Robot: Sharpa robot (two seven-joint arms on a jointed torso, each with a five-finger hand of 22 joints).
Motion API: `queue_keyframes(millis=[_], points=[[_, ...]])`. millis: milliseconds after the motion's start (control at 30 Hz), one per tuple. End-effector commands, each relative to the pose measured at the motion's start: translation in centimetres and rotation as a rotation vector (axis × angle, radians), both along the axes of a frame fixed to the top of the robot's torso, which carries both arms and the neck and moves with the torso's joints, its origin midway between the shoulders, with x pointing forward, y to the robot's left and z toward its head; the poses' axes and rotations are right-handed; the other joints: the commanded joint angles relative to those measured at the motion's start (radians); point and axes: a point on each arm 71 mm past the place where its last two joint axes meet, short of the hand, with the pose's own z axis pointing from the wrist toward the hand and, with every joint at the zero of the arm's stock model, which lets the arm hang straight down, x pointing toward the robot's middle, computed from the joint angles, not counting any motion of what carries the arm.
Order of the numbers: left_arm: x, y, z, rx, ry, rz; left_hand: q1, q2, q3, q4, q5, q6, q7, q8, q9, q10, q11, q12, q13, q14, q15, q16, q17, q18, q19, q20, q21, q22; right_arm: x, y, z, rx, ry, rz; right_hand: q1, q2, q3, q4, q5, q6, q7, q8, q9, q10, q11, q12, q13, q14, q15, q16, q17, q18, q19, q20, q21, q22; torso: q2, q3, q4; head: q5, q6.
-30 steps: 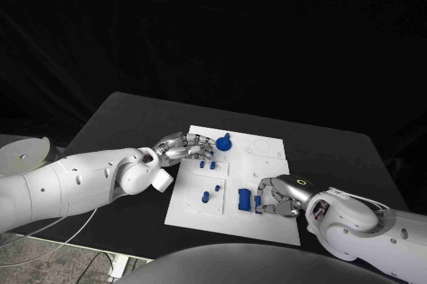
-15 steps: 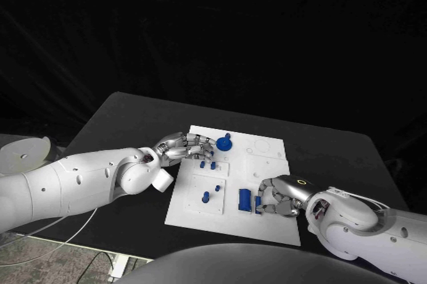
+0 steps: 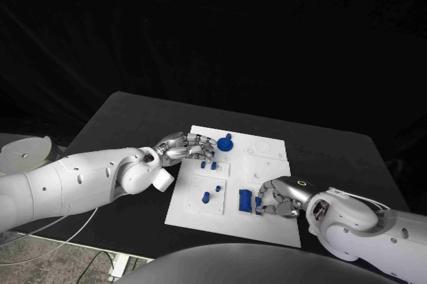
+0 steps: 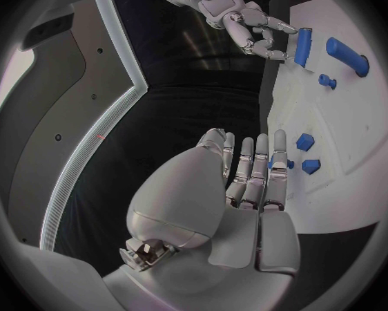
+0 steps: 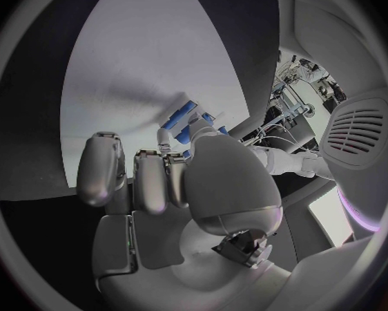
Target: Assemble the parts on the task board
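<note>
No brand, label or writing can be read on the arms, the board or the parts.

The left hand (image 3: pixel 184 148) lies low over the far left corner of the task board (image 3: pixel 267 225), its arm coming across the black table (image 3: pixel 133 117). In the left wrist view its fingers (image 4: pixel 262 160) lie straight and close side by side, their tips at the board's edge; whether they hold anything cannot be told (a bit of blue shows just past the fingertips). Just beyond this hand, farther onto the board, sits a round blue part with a stub handle (image 3: pixel 224 142), and just beside the fingertips toward the robot stand two small blue pegs (image 3: pixel 207 165). Nearer the robot, on a raised white panel, stand two more small blue pieces (image 3: pixel 211 193).

The right hand (image 3: pixel 281 197) rests on the board's near right area, knuckles up and fingers curled down. Its fingertips (image 3: pixel 261 204) meet a short blue piece (image 3: pixel 258 202), and a long blue bar (image 3: pixel 245 199) lies just beside that, away from the palm. The left wrist view shows those fingers pinching near the bar (image 4: pixel 303 46); a firm grip on the short piece cannot be confirmed. The right wrist view shows the curled fingers (image 5: pixel 148 180) and blue parts (image 5: pixel 182 117) past them on the white board.
</note>
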Motion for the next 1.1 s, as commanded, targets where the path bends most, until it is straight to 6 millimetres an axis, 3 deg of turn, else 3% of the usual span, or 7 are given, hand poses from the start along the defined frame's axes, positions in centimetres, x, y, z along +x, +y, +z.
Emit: queue_keyframes(millis=[33, 400, 667, 900, 1000, 1067, 1100], points=[[-0.1, -0.2, 0.1, -0.019, 0.0, -0.012, 0.008, -0.004, 0.006, -0.001, 0.003, 0.0, 0.005, -0.002, -0.001, 0.001, 0.007, -0.004, -0.001, 0.003, 0.007, 0.006, -0.001, 0.01, 0.002, 0.003, -0.006, 0.001, -0.3, 0.1, -0.3, -0.04, 0.0, 0.024, -0.008, 0.005, -0.002, 0.005, 0.003, 0.012, -0.005, -0.034, -0.024, 0.004, -0.01, -0.007, 0.097, 0.043, -0.011, -0.005, -0.003, 0.014, -0.008, -0.005, -0.009, 0.154, 0.0, 0.0, -0.0002, 0.001, 0.0], [-0.1, -0.1, 0.1, -0.02, -0.002, -0.011, 0.009, -0.004, 0.009, -0.002, 0.005, 0.001, 0.006, -0.001, -0.002, 0.005, 0.008, -0.003, -0.002, 0.005, 0.008, 0.007, -0.001, 0.009, 0.002, 0.003, -0.006, 0.003, -0.1, 0.0, 0.5, -0.029, -0.111, 0.037, -0.065, 0.01, -0.024, 0.01, -0.003, -0.004, -0.001, -0.143, -0.1, -0.007, -0.009, -0.021, 0.076, 0.043, -0.011, -0.008, -0.007, 0.014, -0.009, -0.007, -0.014, 0.153, 0.0, 0.0, -0.0009, 0.003, 0.0], [-0.2, 0.0, 0.4, -0.039, -0.028, 0.002, 0.009, -0.009, 0.009, -0.004, 0.004, 0.003, 0.006, 0.0, -0.002, 0.009, 0.01, -0.002, -0.003, 0.007, 0.009, 0.008, -0.001, 0.008, 0.002, 0.003, -0.006, 0.004, 0.2, -0.7, 2.3, 0.111, -0.208, 0.01, -0.092, 0.003, -0.032, 0.013, -0.001, 0.065, 0.007, -0.138, -0.105, 0.018, -0.004, 0.001, 0.107, 0.051, -0.007, 0.01, 0.028, 0.003, 0.012, -0.003, 0.041, 0.168, 0.0, -0.0001, 0.0, 0.003, 0.0], [-0.5, 0.5, 1.3, -0.072, -0.082, 0.032, 0.001, -0.024, 0.005, -0.003, 0.003, 0.013, 0.005, 0.004, -0.002, 0.023, 0.012, 0.001, -0.005, 0.013, 0.011, 0.011, -0.002, 0.007, 0.005, 0.003, -0.006, 0.009, 2.4, -2.2, 5.9, 0.349, -0.236, -0.151, -0.152, 0.025, -0.032, 0.015, 0.03, 0.204, 0.004, -0.08, -0.073, 0.033, 0.012, 0.014, 0.126, 0.044, 0.006, -0.002, -0.003, 0.005, 0.009, 0.006, 0.031, 0.164, -0.003, 0.0006, -0.0029, 0.0, 0.0], [-0.4, 0.8, 2.4, -0.09, -0.128, 0.051, -0.013, -0.032, -0.002, 0.007, 0.001, 0.022, 0.001, 0.006, -0.004, 0.034, 0.01, 0.003, -0.007, 0.015, 0.009, 0.012, -0.003, 0.007, 0.008, 0.002, -0.006, 0.011, 4.0, -2.9, 7.9, 0.467, -0.279, -0.231, -0.188, 0.044, -0.034, 0.011, 0.078, 0.241, -0.002, -0.062, -0.059, -0.018, 0.009, -0.046, 0.04, -0.002, 0.006, -0.1, -0.173, 0.03, -0.042, 0.011, -0.104, 0.126, -0.008, 0.0022, -0.0068, 0.003, 0.0], [-0.2, 1.0, 3.2, -0.097, -0.165, 0.064, -0.028, -0.036, -0.01, 0.015, 0.0, 0.03, -0.003, 0.007, -0.005, 0.043, 0.007, 0.004, -0.008, 0.012, 0.006, 0.009, -0.005, 0.008, 0.009, 0.001, -0.008, 0.012, 4.9, -3.3, 8.9, 0.542, -0.3, -0.274, -0.199, 0.045, -0.034, 0.012, 0.091, 0.256, -0.005, -0.053, -0.046, -0.102, 0.01, -0.142, -0.08, -0.057, 0.01, -0.222, -0.332, 0.066, -0.133, 0.013, -0.328, 0.058, -0.011, 0.0028, -0.0114, 0.006, 0.0], [0.0, 1.2, 4.2, -0.101, -0.204, 0.075, -0.042, -0.038, -0.018, 0.018, -0.002, 0.037, -0.007, 0.008, -0.007, 0.049, 0.004, 0.006, -0.009, 0.009, 0.003, 0.007, -0.006, 0.01, 0.009, 0.0, -0.011, 0.012, 5.6, -3.6, 9.6, 0.601, -0.306, -0.31, -0.191, 0.042, -0.031, 0.014, 0.097, 0.255, 0.0, -0.051, -0.036, -0.226, 0.022, -0.281, -0.241, -0.154, 0.021, -0.421, -0.578, 0.106, -0.256, 0.023, -0.611, -0.039, -0.012, 0.0031, -0.0142, 0.01, 0.0]])
